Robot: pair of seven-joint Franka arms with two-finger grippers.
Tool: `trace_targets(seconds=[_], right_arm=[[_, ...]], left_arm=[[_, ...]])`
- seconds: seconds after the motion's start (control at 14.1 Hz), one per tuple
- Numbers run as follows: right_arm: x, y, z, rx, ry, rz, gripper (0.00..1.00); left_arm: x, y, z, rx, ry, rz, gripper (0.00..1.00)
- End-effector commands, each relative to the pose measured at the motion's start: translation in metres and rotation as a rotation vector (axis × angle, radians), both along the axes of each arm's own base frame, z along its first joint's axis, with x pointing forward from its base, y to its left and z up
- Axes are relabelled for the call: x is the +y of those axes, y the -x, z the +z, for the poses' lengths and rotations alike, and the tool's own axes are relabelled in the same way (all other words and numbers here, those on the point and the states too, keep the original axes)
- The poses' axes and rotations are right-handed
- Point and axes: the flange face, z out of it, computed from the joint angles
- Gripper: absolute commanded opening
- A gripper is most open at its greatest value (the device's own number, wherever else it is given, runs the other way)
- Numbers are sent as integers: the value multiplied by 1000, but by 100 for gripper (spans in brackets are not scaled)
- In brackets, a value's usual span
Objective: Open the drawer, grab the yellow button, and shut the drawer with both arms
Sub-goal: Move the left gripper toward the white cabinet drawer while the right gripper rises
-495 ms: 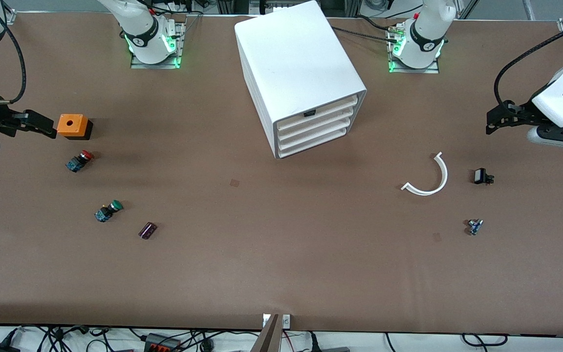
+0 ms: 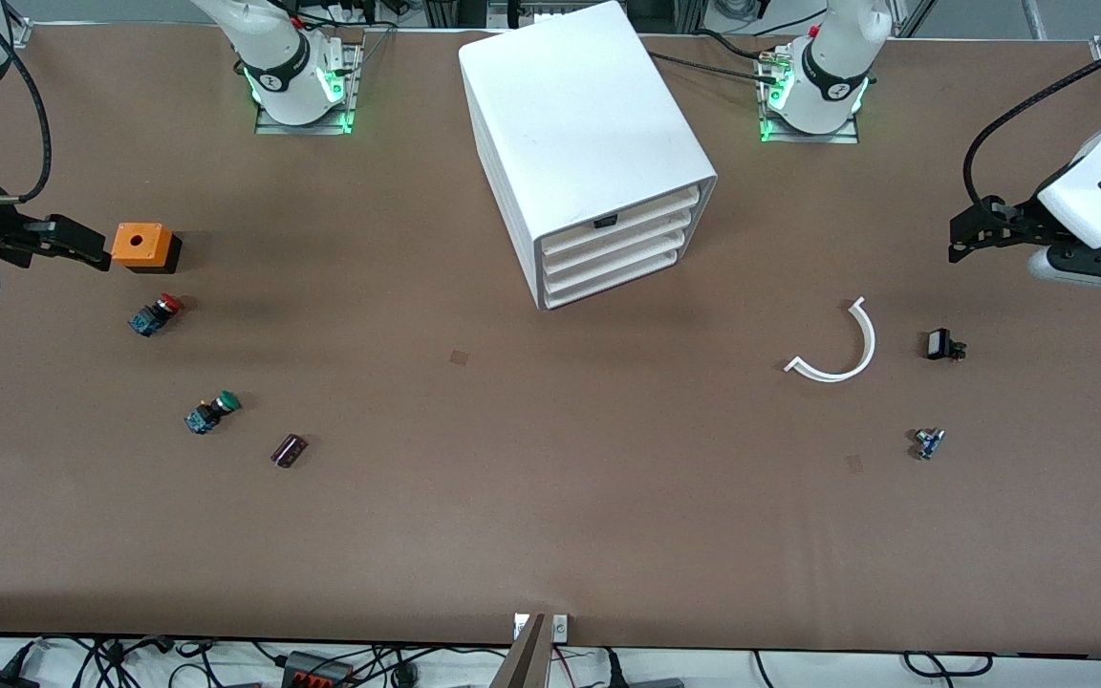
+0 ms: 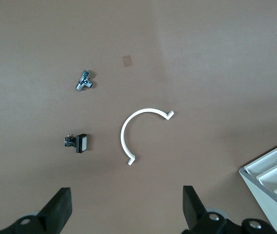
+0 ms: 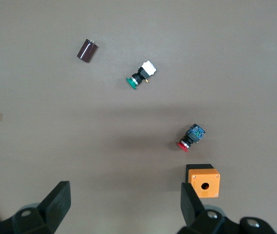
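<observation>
Well, the drawer (image 2: 619,211) is not open yet, and both the left end effector (image 3: 125,210) and right end effector (image 4: 124,207) hang wide open, holding nothing.

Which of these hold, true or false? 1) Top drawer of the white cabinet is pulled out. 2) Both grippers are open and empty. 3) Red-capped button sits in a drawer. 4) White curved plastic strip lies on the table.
1) False: the top drawer of the white boxy cabinet sits flush with the three below.
2) True: left gripper and right gripper each show spread fingers with nothing between them.
3) False: the red-capped button lies on the brown table beside the orange box.
4) True: the white curved plastic strip lies toward the left arm's end.
</observation>
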Motion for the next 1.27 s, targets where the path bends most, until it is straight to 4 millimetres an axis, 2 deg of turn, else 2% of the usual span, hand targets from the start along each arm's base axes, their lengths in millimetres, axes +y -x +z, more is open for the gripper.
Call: trace_targets(seconds=[0.0,0.21,0.35,0.42,0.5,0.71,0.85,1.06,1.2], right_arm=[[6,2,3,-12,5,21,100],[9,-2,-5,5,8,29,100],[13,-2,-5,3,6,37,100],[16,-4,-7,3,5,38,100],[19,-5,-9,6,1,34,100],[45,-9,-17,11,-11,69,100],[72,-10,-20,6,-9,114,100],[107,-14,-33,11,-13,169,100],[134,-22,-37,11,-51,198,100]], left_arm=[[-3,5,8,11,18,-7,100],[-11,7,-9,134,26,-28,100],[-32,5,-28,278,28,-75,100],[-42,9,-28,335,40,-94,100],[-53,8,-42,388,61,-110,100],[-79,2,-92,548,265,-118,100],[-97,-8,-122,589,461,-179,100],[-116,-24,-166,566,735,-281,100],[-126,-24,-192,497,890,-318,100]])
